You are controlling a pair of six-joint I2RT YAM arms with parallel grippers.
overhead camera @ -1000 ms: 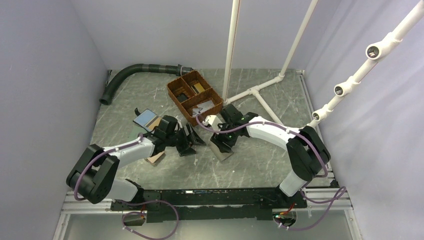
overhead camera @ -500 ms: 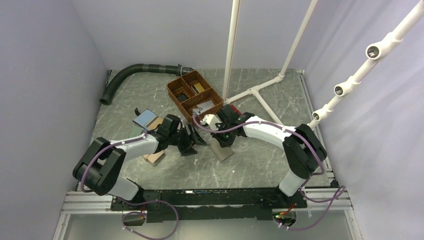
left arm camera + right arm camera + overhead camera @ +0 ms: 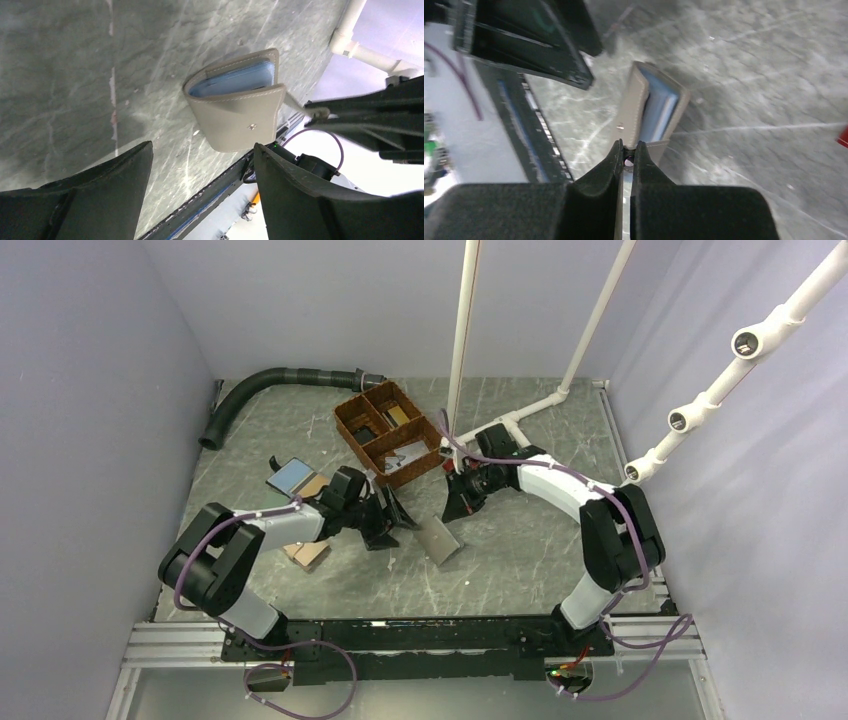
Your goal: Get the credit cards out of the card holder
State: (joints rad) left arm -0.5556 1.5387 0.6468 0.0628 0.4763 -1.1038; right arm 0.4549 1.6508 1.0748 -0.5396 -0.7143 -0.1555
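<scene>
The card holder (image 3: 438, 538) lies on the grey table between the arms, taupe outside (image 3: 239, 122), slightly agape with light blue lining showing (image 3: 659, 107). The credit cards are hidden inside it. My right gripper (image 3: 628, 147) is shut on the holder's small closing tab, whose snap button shows between the fingertips. In the top view the right gripper (image 3: 464, 502) sits just right of and beyond the holder. My left gripper (image 3: 200, 150) stands open, nothing between its fingers, with the holder a short way ahead of it. From above, the left gripper (image 3: 393, 514) is just left of the holder.
A brown divided tray (image 3: 390, 432) with small items stands behind the grippers. A blue wallet with a tan panel (image 3: 292, 477) and a tan piece (image 3: 308, 555) lie by the left arm. A black hose (image 3: 270, 385) and white pipe frame (image 3: 510, 425) are at the back.
The right gripper has shut on the holder's tab and risen a little, uncovering the holder. The left gripper has edged slightly right and stays open.
</scene>
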